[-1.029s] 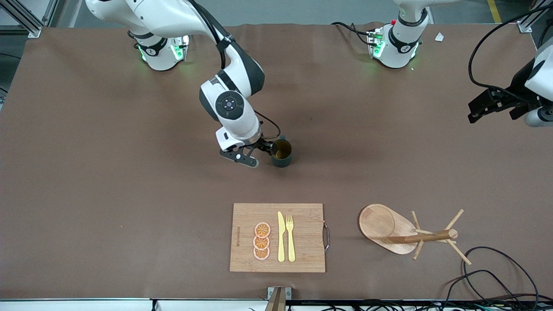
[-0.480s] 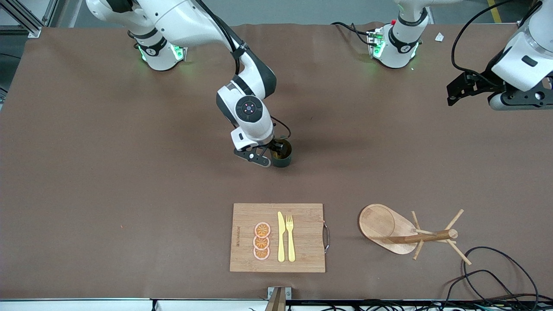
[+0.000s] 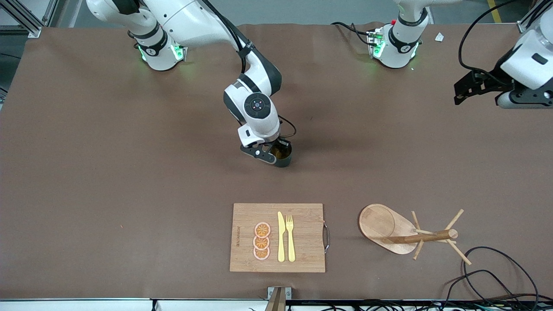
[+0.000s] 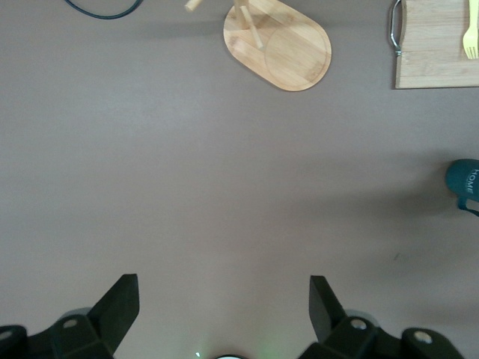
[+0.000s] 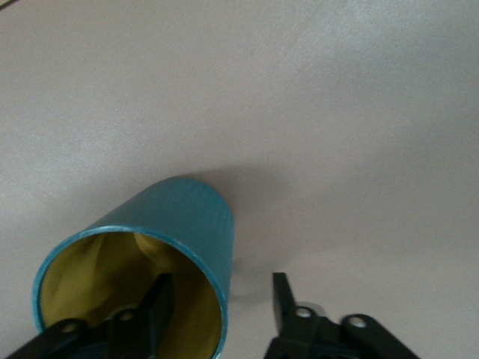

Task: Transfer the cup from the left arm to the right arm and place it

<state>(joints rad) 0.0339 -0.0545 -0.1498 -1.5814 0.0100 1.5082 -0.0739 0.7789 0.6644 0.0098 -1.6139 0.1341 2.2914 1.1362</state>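
Observation:
The teal cup [image 3: 284, 160] with a yellow inside stands upright in the middle of the table. My right gripper [image 3: 274, 152] is at its rim on the side toward the right arm's end. In the right wrist view the cup [image 5: 187, 217] fills the foreground, and my right gripper [image 5: 221, 303] straddles its wall: one finger is inside, the other outside with a gap to the wall. It is open. My left gripper [image 3: 459, 92] hangs open and empty over the left arm's end of the table. The left wrist view has my left gripper [image 4: 224, 303] over bare mat, with the cup [image 4: 465, 183] at the picture's edge.
A wooden cutting board [image 3: 302, 250] holding orange slices [image 3: 262, 241], a yellow knife [image 3: 281, 236] and a fork [image 3: 290, 237] lies nearer the front camera than the cup. A wooden mug tree [image 3: 406, 235] stands upright beside it. Black cables [image 3: 497, 276] trail at the table's corner.
My right gripper has slid sideways onto the cup, one finger entering it, and its jaws have narrowed. The left arm has drawn back toward its end of the table.

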